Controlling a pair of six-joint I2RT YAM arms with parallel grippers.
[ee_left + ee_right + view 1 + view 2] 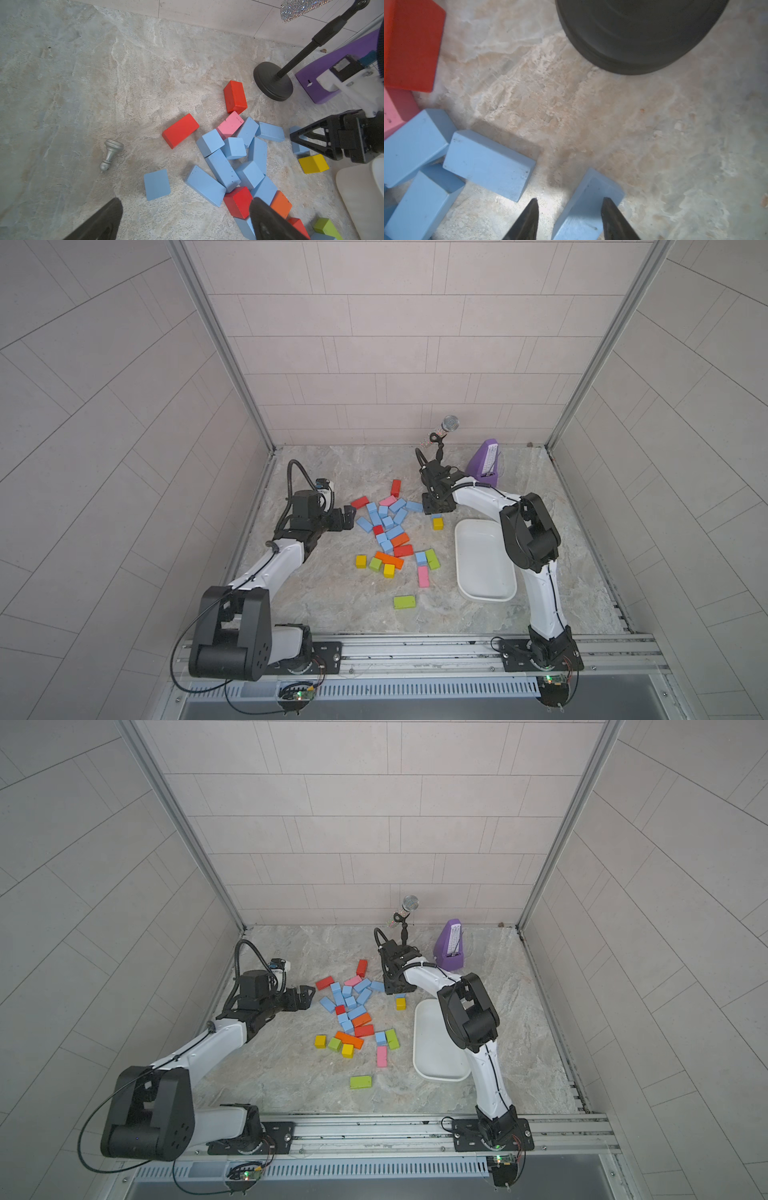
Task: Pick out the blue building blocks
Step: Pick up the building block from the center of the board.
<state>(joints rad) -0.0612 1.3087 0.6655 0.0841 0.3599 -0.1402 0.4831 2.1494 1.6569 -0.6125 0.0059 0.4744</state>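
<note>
Several blue building blocks [386, 522] [349, 1002] lie jumbled with red, pink and orange ones mid-table; the left wrist view shows the heap [228, 164]. One more blue block [421, 558] sits beside a green brick. My right gripper [436, 512] [571, 199] points down over a separate blue block [588, 205] next to a yellow cube [437, 524]. Its jaws straddle that block, with a gap showing on one side. My left gripper [347, 514] [187, 209] hovers wide open at the heap's left edge, holding nothing.
An empty white tray [482, 564] [436, 1048] lies right of the blocks, under the right arm. A purple metronome [484, 464] and a microphone [449, 423] on a stand with a round base [272, 83] stand at the back. A silver chess pawn [110, 153] lies toppled.
</note>
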